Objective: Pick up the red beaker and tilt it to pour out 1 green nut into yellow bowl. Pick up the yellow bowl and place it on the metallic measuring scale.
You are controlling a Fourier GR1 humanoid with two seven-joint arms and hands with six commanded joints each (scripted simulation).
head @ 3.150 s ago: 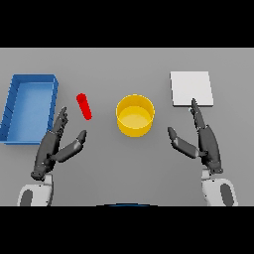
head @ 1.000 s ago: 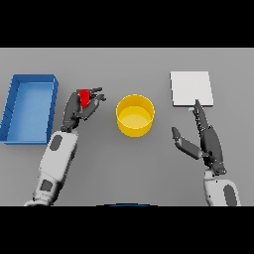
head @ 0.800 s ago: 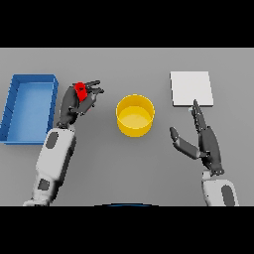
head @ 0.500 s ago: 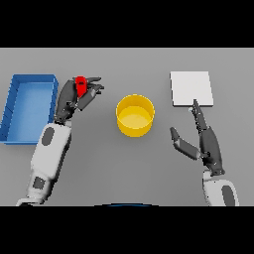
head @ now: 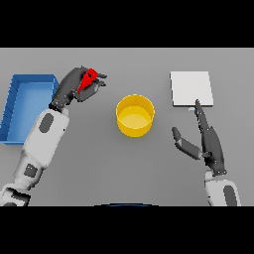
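Red beaker [head: 89, 79] tilted, long axis slanting up-right, left hand [head: 74, 87] fingers clamped round it, right hand [head: 208, 141] fingers straight

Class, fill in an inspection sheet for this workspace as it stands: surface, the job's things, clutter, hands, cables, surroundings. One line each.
Surface: grey table, flat and plain.
Job's things: red beaker tilted in the left hand, off to the left of the yellow bowl; the bowl stands upright mid-table; no nut can be made out in it; metallic measuring scale lies flat to the bowl's right.
Clutter: blue bin at the left edge.
Hands: left hand, fingers curled round the beaker; right hand open, idle, fingertip near the scale's front edge.
Cables: nothing seen.
Surroundings: nothing seen beyond the table.
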